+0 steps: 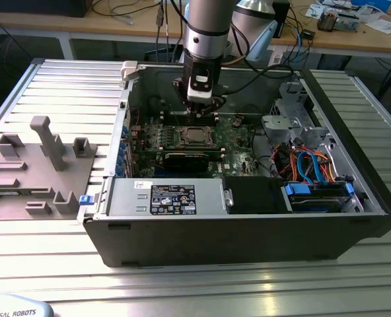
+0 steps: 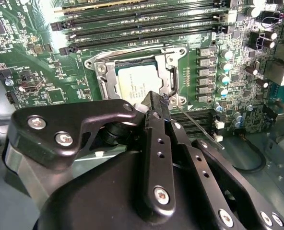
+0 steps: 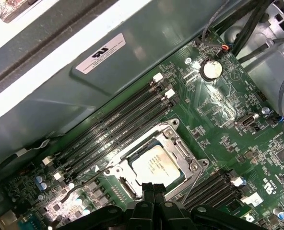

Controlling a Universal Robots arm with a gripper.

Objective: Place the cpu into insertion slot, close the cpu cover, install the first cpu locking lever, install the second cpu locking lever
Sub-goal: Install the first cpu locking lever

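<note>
Silver cpu (image 2: 138, 84) flat in the insertion slot (image 2: 111, 84), cpu cover (image 2: 137, 53) down around it

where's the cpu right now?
The cpu sits in the insertion slot on the green motherboard, framed by the cpu cover, beside the memory slots and just below the gripper in the exterior view.

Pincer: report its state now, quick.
Pincer: shut, tips together at the edge of the cpu cover, beside a thin lever. It does not grip the lever.
</note>
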